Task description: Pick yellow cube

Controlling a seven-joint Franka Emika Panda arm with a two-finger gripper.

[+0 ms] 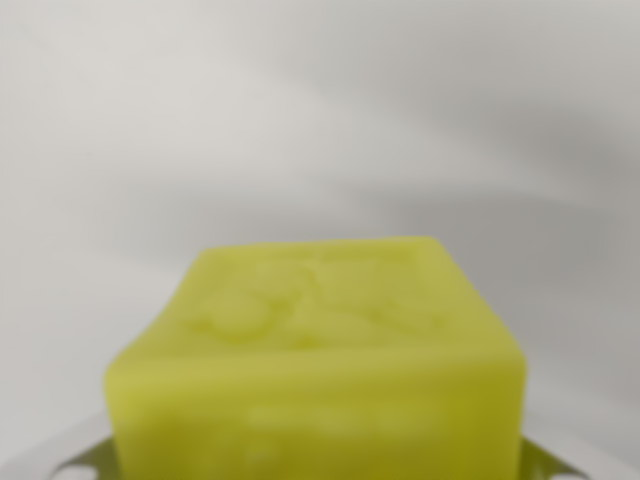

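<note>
Blurred yellow cube (318, 370) filling lower centre of frame between metal jaws at bottom corners, grip impossible to tell.

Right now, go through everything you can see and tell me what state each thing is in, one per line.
Cube: yellow, blurred, very close to the camera, filling the lower middle of the wrist view; top face showing, faint raised pattern on it.
Gripper: only pale metal bits at the bottom corners, beside the cube; jaws open or shut cannot be told.
Background: plain grey-white, out of focus, nothing else on it.
</note>
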